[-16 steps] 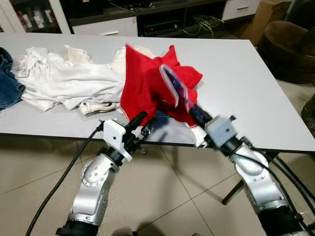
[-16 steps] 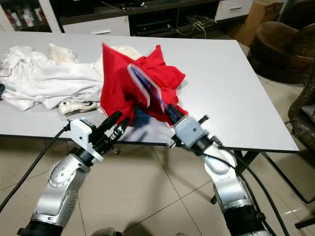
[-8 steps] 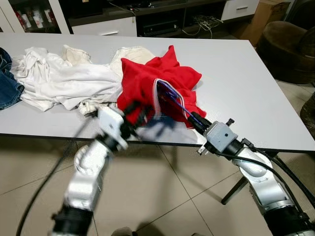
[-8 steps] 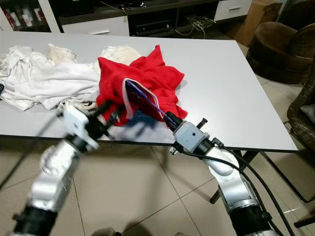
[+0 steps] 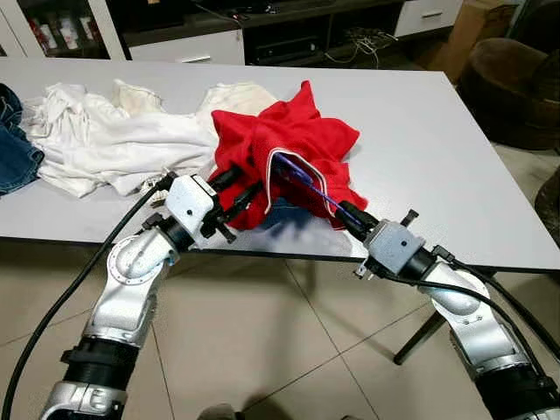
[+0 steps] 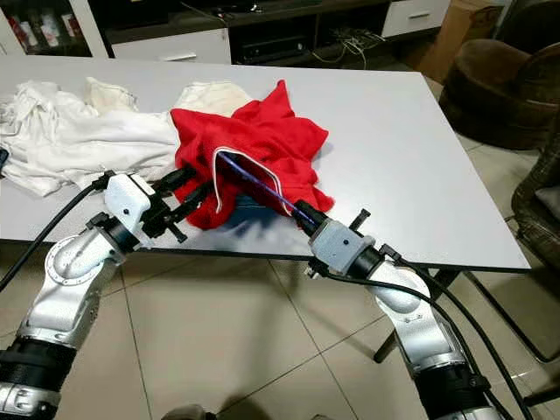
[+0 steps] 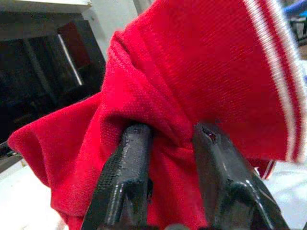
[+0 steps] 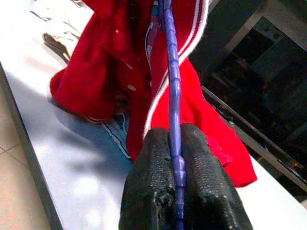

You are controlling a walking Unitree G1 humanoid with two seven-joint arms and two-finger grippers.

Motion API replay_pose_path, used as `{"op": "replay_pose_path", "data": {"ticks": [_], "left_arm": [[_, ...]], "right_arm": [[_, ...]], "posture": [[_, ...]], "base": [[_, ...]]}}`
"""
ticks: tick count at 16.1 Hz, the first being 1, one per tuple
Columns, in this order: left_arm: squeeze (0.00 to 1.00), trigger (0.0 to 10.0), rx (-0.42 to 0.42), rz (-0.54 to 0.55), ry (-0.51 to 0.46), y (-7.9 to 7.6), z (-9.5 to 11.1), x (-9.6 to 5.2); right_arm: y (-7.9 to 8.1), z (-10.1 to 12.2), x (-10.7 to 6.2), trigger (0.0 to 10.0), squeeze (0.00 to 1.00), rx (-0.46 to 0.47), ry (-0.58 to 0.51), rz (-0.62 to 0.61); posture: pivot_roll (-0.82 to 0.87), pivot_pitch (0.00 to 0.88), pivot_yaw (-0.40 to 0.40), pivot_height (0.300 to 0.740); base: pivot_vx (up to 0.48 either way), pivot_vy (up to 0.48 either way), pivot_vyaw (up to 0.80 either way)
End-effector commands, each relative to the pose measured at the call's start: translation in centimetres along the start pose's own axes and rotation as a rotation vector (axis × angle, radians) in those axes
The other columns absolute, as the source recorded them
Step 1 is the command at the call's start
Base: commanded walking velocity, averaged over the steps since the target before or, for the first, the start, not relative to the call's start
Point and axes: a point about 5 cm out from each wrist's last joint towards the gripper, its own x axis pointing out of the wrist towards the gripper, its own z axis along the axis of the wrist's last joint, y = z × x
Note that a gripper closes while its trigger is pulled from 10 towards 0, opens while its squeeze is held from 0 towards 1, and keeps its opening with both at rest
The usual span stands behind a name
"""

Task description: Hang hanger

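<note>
Red fabric bunches near the front edge of a grey table (image 5: pixel 437 149) as the robot works a red shirt (image 5: pixel 289 149) from both sides. The left gripper (image 7: pixel 168 143) has its two black fingers (image 7: pixel 129 158) open against the shirt, at the garment's near left corner. The right gripper (image 8: pixel 175 143) is clenched on the thin blue hanger (image 8: pixel 171 81), which runs from the fingertips into the white-trimmed neck opening; the hanger's far end is buried in the cloth and its shape cannot be made out. A heap of white clothes (image 5: pixel 114 144) lies just beside the shirt on the robot's left, and blue denim (image 5: pixel 13 149) is cut off at the table's left edge.
</note>
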Motion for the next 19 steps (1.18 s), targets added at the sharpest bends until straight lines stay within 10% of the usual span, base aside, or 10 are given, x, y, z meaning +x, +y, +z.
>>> {"op": "replay_pose_path", "data": {"ticks": [1,11,19], "left_arm": [[0.00,10.0,0.027,-0.017,-0.001,0.4,0.2,0.2],[0.00,10.0,-0.298,0.223,-0.065,-2.2,-1.4,0.1],[0.00,10.0,-0.458,0.518,-0.010,-3.0,-3.4,-1.0]], "right_arm": [[-0.1,0.5,0.1,10.0,0.00,-0.015,-0.034,0.013],[-2.6,-0.3,1.4,10.0,0.00,0.092,0.029,-0.185],[-1.1,-0.6,1.2,10.0,0.00,0.186,0.015,-0.304]], "posture": [[0.09,0.000,0.014,0.740],[0.11,0.000,0.003,0.740],[0.10,0.000,0.014,0.740]], "base": [[0.000,0.000,0.00],[0.000,0.000,0.00],[0.000,0.000,0.00]]}}
